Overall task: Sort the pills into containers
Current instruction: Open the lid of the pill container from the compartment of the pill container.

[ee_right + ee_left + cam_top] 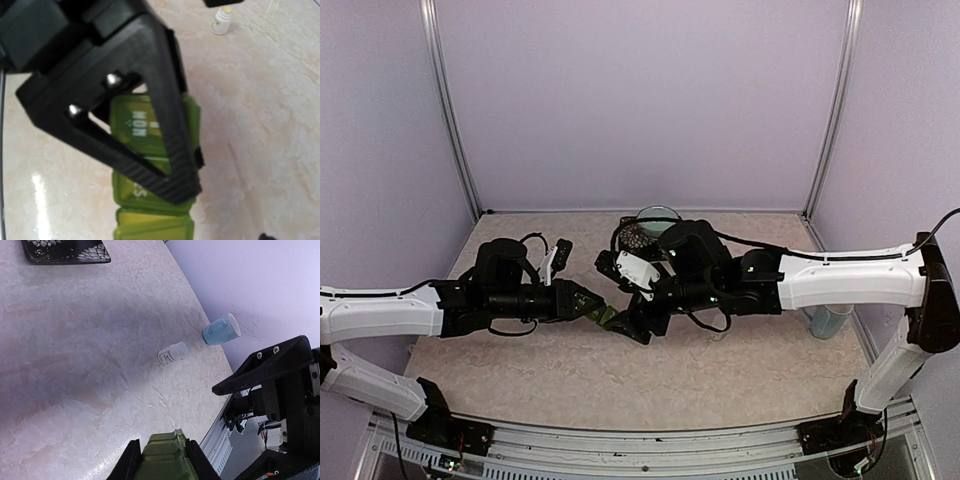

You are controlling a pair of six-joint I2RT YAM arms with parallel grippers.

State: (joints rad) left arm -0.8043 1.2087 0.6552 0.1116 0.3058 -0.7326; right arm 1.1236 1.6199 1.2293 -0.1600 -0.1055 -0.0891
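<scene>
The left gripper (161,463) is clamped on one end of the green containers (135,122), holding the strip out between the arms. The right gripper (638,325) sits right over it, one black finger (167,130) across the MON lid; its jaws are wide apart. This looks like lid-opening, so next a fingertip must catch a lid edge. A white pill bottle (172,354) lies well beyond.

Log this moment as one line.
left gripper: shut on containers | right gripper: above containers, wide open | bottle, mug: on table, apart
</scene>
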